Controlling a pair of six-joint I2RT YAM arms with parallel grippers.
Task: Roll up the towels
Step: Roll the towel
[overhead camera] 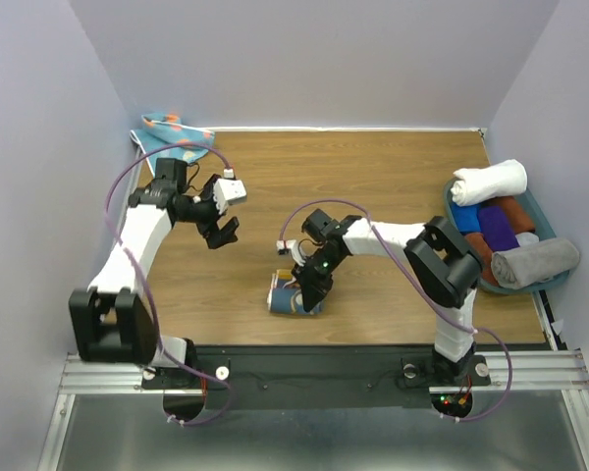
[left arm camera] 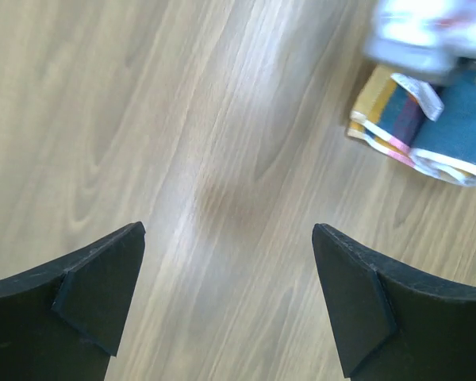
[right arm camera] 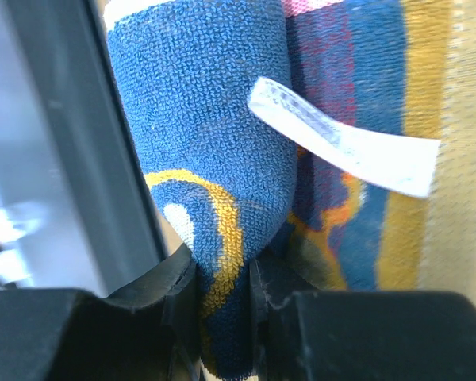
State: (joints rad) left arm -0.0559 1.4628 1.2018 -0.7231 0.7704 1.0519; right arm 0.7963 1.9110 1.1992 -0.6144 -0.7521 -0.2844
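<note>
Now our right fingers (right arm camera: 184, 298) pinch the mustard towel (right arm camera: 210, 135); our spread, empty left fingers (left arm camera: 91, 290) hang nearer the blue towel (overhead camera: 173, 131).

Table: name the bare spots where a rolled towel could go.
Free: back centre, between the dotted towel and the basket; front left, between the left gripper and the mustard towel. Crowded: around the right gripper, clamped on that towel.

From above, the right hand (overhead camera: 306, 290) covers the top of the yellow towel (overhead camera: 284, 302), whose print is too small to read. The dotted towel (overhead camera: 174, 130), upper left, lies partly behind the left arm (overhead camera: 167, 177). In the left wrist view a blurred white shape (left arm camera: 428, 32) (upper right) overlaps the yellow towel, cut by the right edge; the right wrist view crops it too.
</note>
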